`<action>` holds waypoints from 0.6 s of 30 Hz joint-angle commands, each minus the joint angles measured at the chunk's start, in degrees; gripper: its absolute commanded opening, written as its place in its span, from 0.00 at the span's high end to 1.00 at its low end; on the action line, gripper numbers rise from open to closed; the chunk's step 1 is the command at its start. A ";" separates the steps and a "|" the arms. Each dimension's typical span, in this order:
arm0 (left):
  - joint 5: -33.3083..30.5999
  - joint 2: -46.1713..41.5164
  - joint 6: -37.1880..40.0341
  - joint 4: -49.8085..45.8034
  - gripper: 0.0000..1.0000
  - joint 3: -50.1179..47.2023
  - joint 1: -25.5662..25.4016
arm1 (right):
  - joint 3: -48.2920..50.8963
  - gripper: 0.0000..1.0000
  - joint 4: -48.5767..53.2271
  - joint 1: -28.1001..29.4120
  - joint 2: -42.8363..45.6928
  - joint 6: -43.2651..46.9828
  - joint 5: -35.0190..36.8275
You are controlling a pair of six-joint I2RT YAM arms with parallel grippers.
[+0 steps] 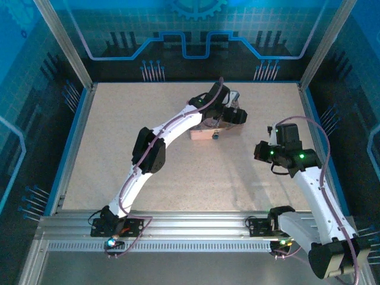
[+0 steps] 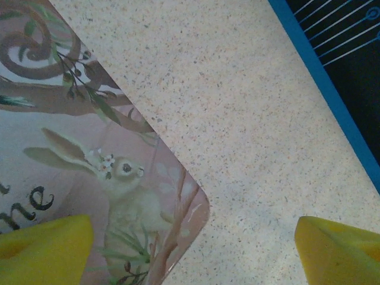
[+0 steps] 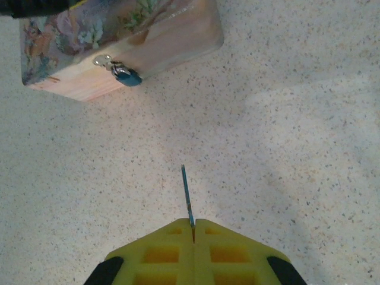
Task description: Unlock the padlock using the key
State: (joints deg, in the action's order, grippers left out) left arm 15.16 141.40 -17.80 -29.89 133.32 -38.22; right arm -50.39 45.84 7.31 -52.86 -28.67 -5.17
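The tiny blue-bodied padlock [image 3: 126, 76] with its silvery shackle hangs on the front wall of the pink illustrated tin [image 3: 172, 35], and from above it shows as a dark speck [image 1: 216, 136]. My right gripper [image 3: 193, 227] is shut on the key [image 3: 187, 193], a thin dark sliver that juts forward toward the padlock, well short of it. In the top view this gripper [image 1: 262, 152] hovers right of the tin [image 1: 205, 134]. My left gripper [image 2: 193, 252] is open above the tin's rounded corner [image 2: 178, 214], one yellow finger [image 2: 44, 249] over the lid, the other [image 2: 338, 249] over the table.
Speckled beige tabletop [image 1: 148, 113] surrounds the tin. A blue rim [image 2: 332, 101] borders the table on the right, with dark panels beyond. The left arm [image 1: 172, 130] stretches diagonally across the middle. Metal rails [image 1: 196, 228] run along the near edge.
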 commanded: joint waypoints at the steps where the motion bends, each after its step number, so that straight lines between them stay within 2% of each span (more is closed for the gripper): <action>1: -0.04 2.26 0.80 -3.81 0.11 3.66 -0.82 | 1.63 1.00 1.00 -1.14 0.62 -0.34 -1.26; 11: -0.57 1.99 6.20 -7.77 0.11 0.81 -2.34 | 1.67 1.00 1.01 -1.29 0.40 -0.27 -1.25; 15: -0.23 -0.92 7.54 -7.73 0.11 -4.06 -2.47 | 1.61 1.00 1.15 -1.55 0.39 -0.17 -1.31; 18: 0.09 -5.44 7.77 -4.81 0.11 -11.29 -2.41 | 1.71 1.00 1.18 -1.85 0.30 0.01 -1.50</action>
State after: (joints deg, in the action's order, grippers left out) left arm 14.26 139.37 -11.27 -30.79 128.07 -39.83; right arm -48.80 46.02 6.83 -52.84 -28.64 -5.58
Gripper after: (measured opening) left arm 0.894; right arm 0.045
